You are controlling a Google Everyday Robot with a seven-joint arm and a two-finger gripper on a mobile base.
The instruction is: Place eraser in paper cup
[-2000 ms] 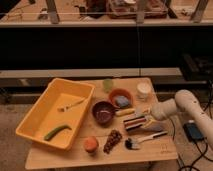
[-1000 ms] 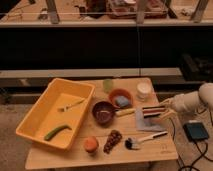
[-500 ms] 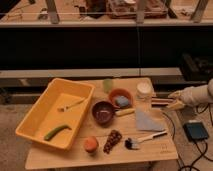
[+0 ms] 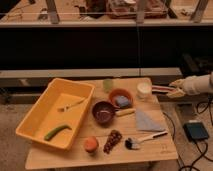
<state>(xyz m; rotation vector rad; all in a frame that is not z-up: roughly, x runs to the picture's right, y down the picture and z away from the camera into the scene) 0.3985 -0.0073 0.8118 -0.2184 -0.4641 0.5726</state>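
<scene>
Wooden table [image 4: 150, 150]; fingers [image 4: 172, 84] gripping eraser [image 4: 161, 89] beside paper cup [image 4: 143, 90]

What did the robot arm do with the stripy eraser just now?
The gripper picked the eraser up off the table near the grey cloth and carried it up beside the paper cup. It is still holding it. The bowls, yellow bin and brush stayed put.

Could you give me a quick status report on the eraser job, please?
Gripper right of table, shut on eraser. Eraser level, beside paper cup, not yet over it. Nothing in the way.
</scene>
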